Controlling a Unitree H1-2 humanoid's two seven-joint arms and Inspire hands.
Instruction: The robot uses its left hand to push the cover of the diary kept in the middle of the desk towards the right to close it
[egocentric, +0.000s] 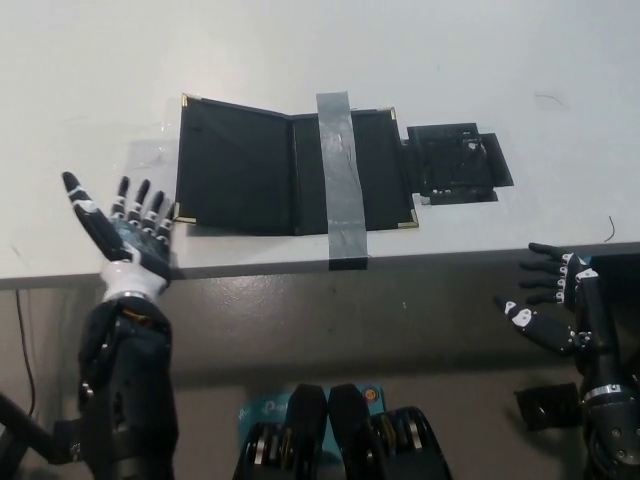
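Observation:
A black diary (290, 165) lies open and flat in the middle of the white desk (300, 40). Its left cover (235, 163) has gold corners. A strip of grey tape (342, 175) holds its right half down. My left hand (130, 232) is open, palm up, fingers spread, at the desk's front edge. It is just left of the cover's front left corner, with the little finger right at it. My right hand (555, 300) hangs open below the desk edge at the right.
A small black taped patch (455, 160) sits on the desk just right of the diary. A piece of clear tape (150, 155) lies left of the cover. A blue box (262, 410) shows on the floor below the desk.

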